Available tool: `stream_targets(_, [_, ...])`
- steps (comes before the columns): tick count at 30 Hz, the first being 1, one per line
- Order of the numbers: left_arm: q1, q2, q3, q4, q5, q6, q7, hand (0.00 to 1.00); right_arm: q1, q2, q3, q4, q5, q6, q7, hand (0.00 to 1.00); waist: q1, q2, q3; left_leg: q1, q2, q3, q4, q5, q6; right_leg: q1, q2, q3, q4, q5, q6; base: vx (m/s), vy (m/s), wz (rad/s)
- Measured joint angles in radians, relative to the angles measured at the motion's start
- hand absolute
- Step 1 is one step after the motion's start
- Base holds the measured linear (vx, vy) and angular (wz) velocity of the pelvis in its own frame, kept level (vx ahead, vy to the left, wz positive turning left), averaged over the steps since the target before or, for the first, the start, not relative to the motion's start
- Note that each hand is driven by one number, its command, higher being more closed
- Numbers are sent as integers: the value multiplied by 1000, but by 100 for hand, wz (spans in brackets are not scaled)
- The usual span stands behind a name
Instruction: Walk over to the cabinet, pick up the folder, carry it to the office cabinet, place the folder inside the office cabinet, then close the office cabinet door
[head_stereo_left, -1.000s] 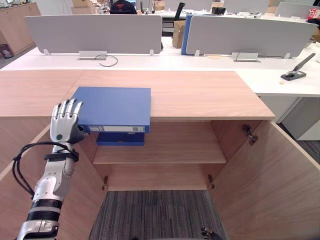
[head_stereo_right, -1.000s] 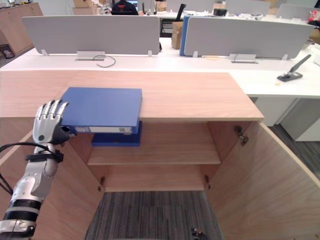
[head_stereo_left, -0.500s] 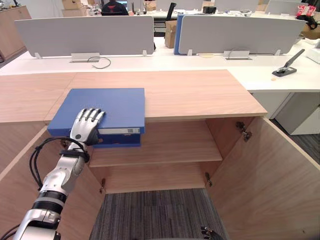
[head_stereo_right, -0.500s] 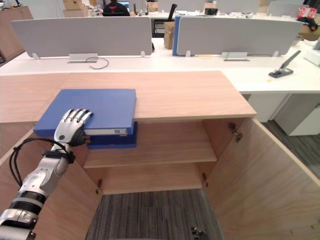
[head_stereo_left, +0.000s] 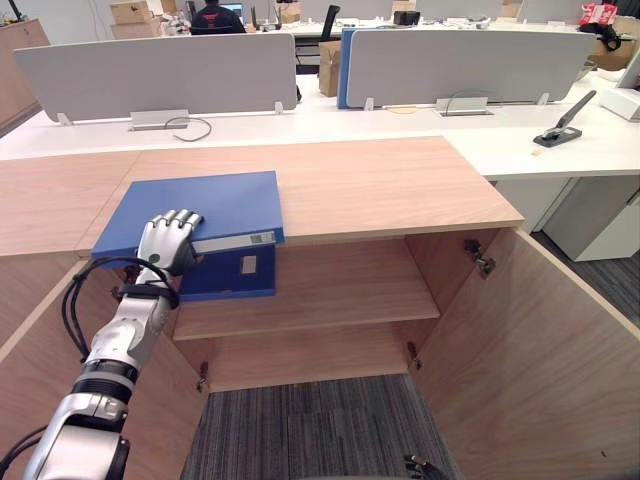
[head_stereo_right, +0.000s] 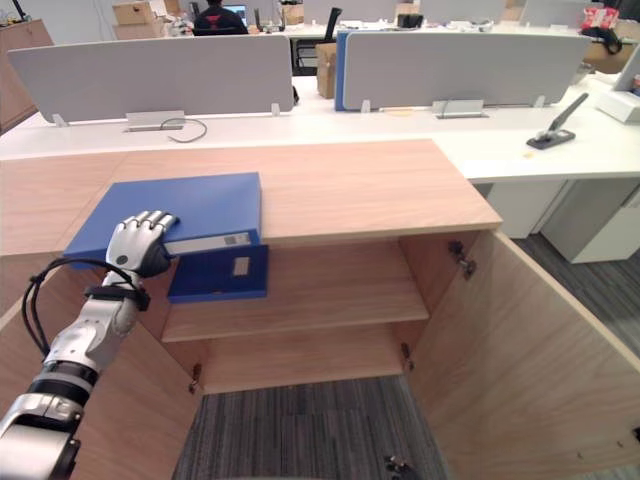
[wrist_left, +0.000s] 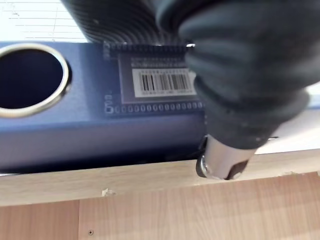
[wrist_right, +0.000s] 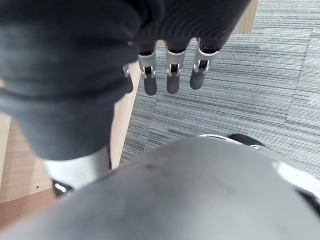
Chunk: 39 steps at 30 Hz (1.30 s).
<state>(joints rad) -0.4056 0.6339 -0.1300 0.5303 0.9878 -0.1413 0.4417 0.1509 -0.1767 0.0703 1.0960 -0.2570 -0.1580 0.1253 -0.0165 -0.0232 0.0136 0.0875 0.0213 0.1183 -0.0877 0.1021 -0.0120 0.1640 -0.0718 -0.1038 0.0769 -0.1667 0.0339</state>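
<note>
Folder (head_stereo_left: 215, 200) lies at the near left edge of the cabinet top (head_stereo_left: 380, 185), spine overhanging. Left hand (head_stereo_left: 167, 240) curls its fingers over that edge, gripping it: the pick-up step. Next, I judge, lift it clear, then down towards the shelf (head_stereo_left: 330, 290). Right hand (wrist_right: 171, 82) hangs relaxed.

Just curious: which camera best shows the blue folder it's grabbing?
The left eye view: the whole blue folder lies on the cabinet top, left hand gripping its front edge. The right eye view matches; the left wrist view gives its spine close up; the right wrist view faces carpet.
</note>
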Motion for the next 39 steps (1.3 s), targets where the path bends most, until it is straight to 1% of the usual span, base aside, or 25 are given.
stream_targets(3, [-4, -13, 2, -16, -7, 7, 0, 100, -1, 0, 1, 0, 0, 0, 0, 0, -1, 0, 0, -1, -1, -2, 0, 0, 0, 0, 0, -1, 0, 0, 0, -8, 0, 1])
stream_targets(5, [20, -47, 17, -90, -17, 24, -16, 100, -1, 0, 2, -1, 0, 2, 0, 0, 0, 1, 0, -4, -3, -7, 0, 0, 0, 0, -2, -3, -1, 0, 0, -9, 0, 6])
stream_targets(6, [63, -66, 25, -184, -29, 27, -43, 100, -1, 0, 1, -1, 1, 4, 0, 0, 1, 1, 0, -7, -6, -11, 0, 0, 0, -1, -4, -5, -3, 0, 0, 0, 0, 11])
stream_targets(8, [157, -113, 26, -363, -96, 12, -89, 100, -2, 2, -1, -1, 2, 11, -2, 0, 5, 2, 0, -14, -10, -20, 0, 1, 1, -2, -6, -13, -6, 0, 1, 2, 1, 14])
stream_targets(9, [216, -156, 26, -475, -168, -22, -116, 100, -2, 4, -5, 0, 3, 21, -5, 0, 9, 2, 0, -15, -13, -25, 0, 1, 2, 2, -8, -20, -6, 1, 2, 8, 0, 12])
stream_targets(10, [239, -172, 25, -528, -201, -42, -131, 100, -2, 4, -6, 1, 4, 25, -8, 0, 11, 3, 0, -15, -13, -27, 0, 2, 2, 5, -8, -22, -6, 1, 2, 8, -4, 17])
stream_targets(12, [309, -231, 4, -701, -455, -119, -207, 100, -5, 3, -9, 11, 6, 43, -11, 0, 22, 7, 2, 1, -14, -42, 0, 2, 3, 29, -7, -31, -9, 1, 1, -10, -16, 17])
stream_targets(13, [328, -245, -7, -728, -539, -136, -232, 100, -5, 2, -9, 15, 8, 48, -10, 0, 24, 9, 1, 4, -14, -45, 0, 2, 3, 34, -7, -32, -9, 1, 1, -32, -21, 11])
stream_targets(15, [413, -284, -54, -818, -851, -189, -331, 100, -12, -6, -12, 37, 32, 60, -10, 0, 30, 22, -3, 4, -11, -49, 0, 3, 3, 35, -6, -35, -9, 1, 1, -61, -20, 4])
stream_targets(16, [444, -288, -74, -831, -968, -202, -383, 100, -12, -9, -20, 39, 43, 62, -10, 0, 31, 27, 1, 4, -11, -51, -1, 5, 3, 34, -6, -36, -7, 1, 1, -77, -13, 2])
stream_targets(17, [465, -288, -83, -837, -1023, -205, -411, 100, -12, -9, -32, 40, 43, 62, -9, 0, 32, 30, 4, 4, -10, -52, -4, 6, 4, 34, -7, -37, -7, 1, 1, -92, -6, 3])
stream_targets(19, [525, -282, -85, -834, -1216, -185, -512, 100, -10, -10, -50, 41, 46, 66, -10, 0, 29, 39, 9, 4, -9, -58, -5, 8, 4, 33, -7, -44, -6, 0, 1, -97, -7, 6])
stream_targets(21, [564, -274, -56, -834, -1406, -160, -563, 100, -10, -10, -50, 46, 46, 70, -11, 0, 34, 34, 13, 0, -10, -73, -6, 11, 2, 35, -7, -58, -7, -1, 1, -93, -12, 16])
stream_targets(23, [577, -275, -19, -834, -1494, -159, -578, 100, -10, -9, -49, 47, 47, 74, -11, 0, 40, 32, 15, -1, -11, -75, -6, 12, 3, 36, -7, -60, -8, -1, 2, -37, -5, 8])
stream_targets(24, [587, -279, 41, -834, -1584, -158, -588, 100, -11, -8, -50, 47, 50, 76, -12, 0, 50, 29, 18, -2, -13, -77, -6, 12, 3, 38, -9, -63, -9, -2, 4, -18, -2, 4])
stream_targets(25, [587, -280, 61, -834, -1613, -158, -589, 100, -12, -7, -50, 47, 52, 76, -12, 0, 53, 28, 19, -2, -13, -79, -6, 12, 3, 38, -9, -64, -9, -2, 4, -12, -6, 10])
stream_targets(26, [587, -291, 122, -835, -1703, -158, -592, 100, -11, -5, -51, 48, 75, 78, -14, 0, 60, 23, 22, -4, -16, -85, -6, 12, 3, 40, -11, -71, -11, -3, 5, 0, -10, 12])
stream_targets(27, [587, -301, 150, -835, -1743, -159, -592, 100, -12, -3, -51, 48, 82, 79, -18, 0, 61, 20, 25, -6, -17, -90, -6, 12, 3, 43, -12, -77, -12, -3, 5, 9, -24, 26])
stream_targets(28, [587, -340, 197, -839, -1828, -161, -591, 100, -26, 13, -53, 53, 113, 83, -21, 0, 67, 16, 24, -17, -18, -104, -5, 14, 5, 42, -13, -87, -14, -4, 6, -4, -20, 23])
stream_targets(30, [587, -413, 175, -871, -1910, -187, -581, 100, -132, 21, -45, 108, 169, 102, -40, 0, 87, 8, 28, -52, -22, -114, -5, 22, 5, 12, -13, -100, -13, -3, 9, -21, -10, 24])
stream_targets(31, [589, -440, 120, -889, -1925, -189, -575, 100, -226, 39, -43, 139, 257, 109, -85, 0, 110, -2, 34, -67, -17, -121, -1, 28, 8, -3, -12, -104, -6, -2, 8, -4, -7, 19])
stream_targets(33, [597, -450, 67, -896, -1923, -184, -567, 100, -310, 57, -51, 116, 340, 104, -121, 0, 129, -9, 38, -70, -17, -122, 0, 30, 8, -6, -12, -105, -4, -2, 8, 18, -6, 11])
stream_targets(35, [614, -459, 51, -900, -1921, -181, -542, 100, -368, 102, -49, -76, 452, 68, -170, 0, 136, -8, 38, -71, -17, -121, 0, 31, 9, -4, -13, -105, -4, -2, 8, 20, -7, 5])
stream_targets(36, [617, -465, 55, -901, -1918, -181, -534, 100, -368, 112, -49, -140, 474, 57, -181, 0, 136, -9, 38, -71, -17, -120, 0, 31, 9, -5, -13, -105, -3, -2, 8, 0, 0, 0])
stream_targets(39, [646, -515, 125, -903, -1887, -181, -510, 100, -307, 121, -86, -491, 523, 18, -210, 0, 125, -9, 38, -65, -14, -118, 0, 31, 9, -5, -12, -104, 10, -2, 7, 0, 0, 0])
